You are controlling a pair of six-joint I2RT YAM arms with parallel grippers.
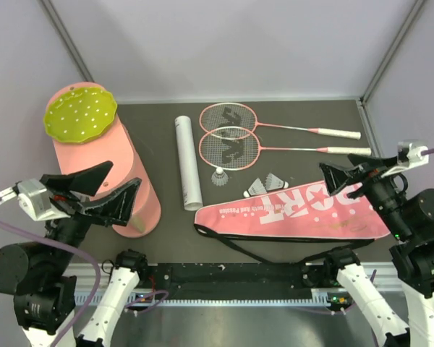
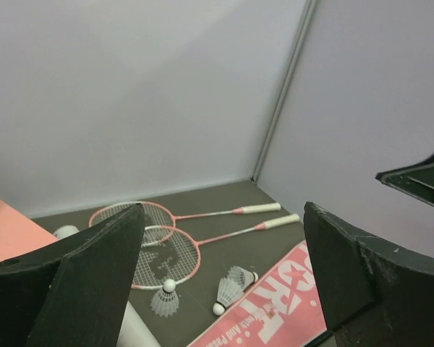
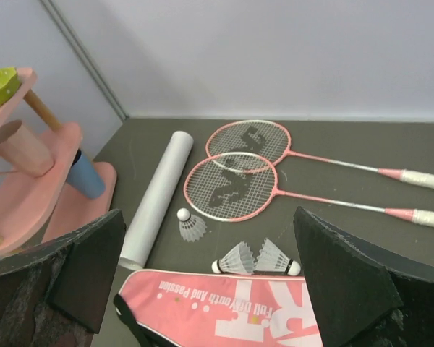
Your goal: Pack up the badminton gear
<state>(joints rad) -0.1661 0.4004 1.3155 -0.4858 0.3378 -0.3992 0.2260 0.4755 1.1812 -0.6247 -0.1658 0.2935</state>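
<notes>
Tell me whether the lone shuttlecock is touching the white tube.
Apart. The top view shows a strip of bare table between the lone shuttlecock and the white tube; the right wrist view shows the same gap.

pink rackets [image 1: 229,150], shuttlecocks [image 1: 257,187], white tube [image 1: 188,163] lie beside the pink bag [image 1: 304,210].

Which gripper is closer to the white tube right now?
Left. The left gripper hangs open by the pink shelf, just left of the white tube. The right gripper hangs open over the bag at its right end, shuttlecocks in between.
</notes>
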